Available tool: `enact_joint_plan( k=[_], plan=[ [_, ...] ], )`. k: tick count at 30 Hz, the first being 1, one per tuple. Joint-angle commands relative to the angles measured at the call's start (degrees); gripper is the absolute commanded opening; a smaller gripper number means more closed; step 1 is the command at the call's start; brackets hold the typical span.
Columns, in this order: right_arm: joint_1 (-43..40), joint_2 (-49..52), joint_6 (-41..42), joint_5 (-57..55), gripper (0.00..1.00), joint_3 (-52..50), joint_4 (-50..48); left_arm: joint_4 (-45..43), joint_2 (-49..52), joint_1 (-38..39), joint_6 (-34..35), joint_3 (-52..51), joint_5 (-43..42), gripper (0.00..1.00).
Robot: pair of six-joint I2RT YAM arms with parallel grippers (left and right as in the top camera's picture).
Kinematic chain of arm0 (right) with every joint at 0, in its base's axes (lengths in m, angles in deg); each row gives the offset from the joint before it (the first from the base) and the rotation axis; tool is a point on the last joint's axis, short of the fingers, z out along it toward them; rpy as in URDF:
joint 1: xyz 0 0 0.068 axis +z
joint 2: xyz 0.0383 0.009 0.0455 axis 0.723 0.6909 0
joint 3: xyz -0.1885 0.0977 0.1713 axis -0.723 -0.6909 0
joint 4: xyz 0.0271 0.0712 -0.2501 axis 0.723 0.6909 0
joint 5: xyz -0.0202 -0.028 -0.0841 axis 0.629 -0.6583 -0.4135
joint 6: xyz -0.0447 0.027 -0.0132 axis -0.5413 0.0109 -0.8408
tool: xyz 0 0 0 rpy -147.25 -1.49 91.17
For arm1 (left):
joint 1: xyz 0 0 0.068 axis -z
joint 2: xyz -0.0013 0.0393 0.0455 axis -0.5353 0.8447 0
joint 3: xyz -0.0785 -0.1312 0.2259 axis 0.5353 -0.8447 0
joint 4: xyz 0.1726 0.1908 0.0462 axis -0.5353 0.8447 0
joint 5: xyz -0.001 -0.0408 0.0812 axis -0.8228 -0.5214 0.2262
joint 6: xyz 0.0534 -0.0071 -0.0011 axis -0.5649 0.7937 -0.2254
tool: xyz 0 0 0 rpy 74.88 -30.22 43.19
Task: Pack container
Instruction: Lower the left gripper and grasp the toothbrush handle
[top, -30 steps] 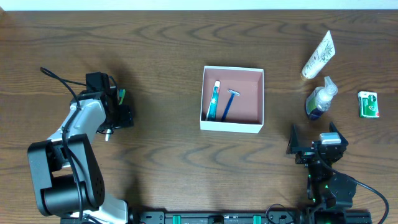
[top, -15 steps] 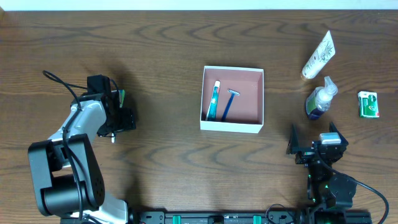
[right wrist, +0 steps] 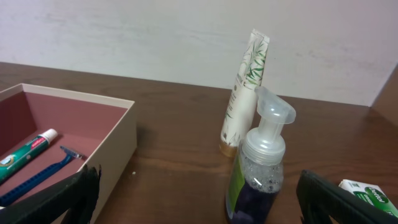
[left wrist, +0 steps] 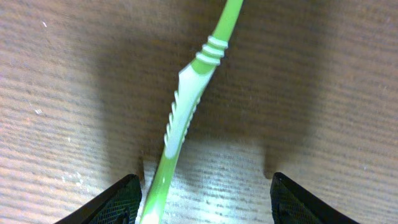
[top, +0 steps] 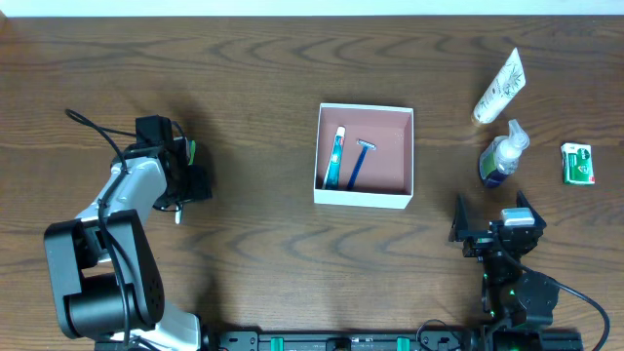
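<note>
The green toothbrush [left wrist: 186, 106] is shown plainly only by the left wrist view, laid on the desk [left wrist: 323, 74] between the left fingers [left wrist: 121, 200], which are parted and not closed on it. The right fingers [right wrist: 50, 199] are spread wide, empty. The container [top: 363, 199] is seen mid-desk overhead.

shallow square open-topped white-walled box with reddish-brown inside [top: 390, 146], upright mid-table, holding green-and-white toothpaste tube [top: 335, 156] beside blue razor [top: 359, 162] in its left half.

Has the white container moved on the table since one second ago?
No. The container lies in the same spot, just as far from the pump bottle as before.
</note>
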Motion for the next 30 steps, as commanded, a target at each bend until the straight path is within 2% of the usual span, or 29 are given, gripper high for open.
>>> enact_joint_plan(
  k=[1,2,5,11,28,30],
  plan=[
    [0.0,-0.24,-0.74,0.24,0.99,-0.13,0.11,-0.85,0.22,-0.35,-0.28,-0.35,1.07,0.67],
    [0.0,-0.24,-0.74,0.24,0.99,-0.13,0.11,-1.05,0.22,-0.35,-0.28,-0.35,1.07,0.67],
    [0.0,-0.24,-0.74,0.24,0.99,-0.13,0.11,-1.2,0.22,-0.35,-0.26,-0.35,1.05,0.57],
    [0.0,-0.24,-0.74,0.24,0.99,-0.13,0.11,-0.76,0.22,-0.35,-0.24,-0.35,1.05,0.5],
    [0.0,-0.24,-0.74,0.24,0.99,-0.13,0.11,-1.64,4.17,-0.35,-0.24,-0.33,1.03,0.49],
    [0.0,-0.24,-0.74,0.24,0.99,-0.13,0.11,-1.68,4.17,-0.35,-0.24,-0.33,1.03,0.46]
  ],
)
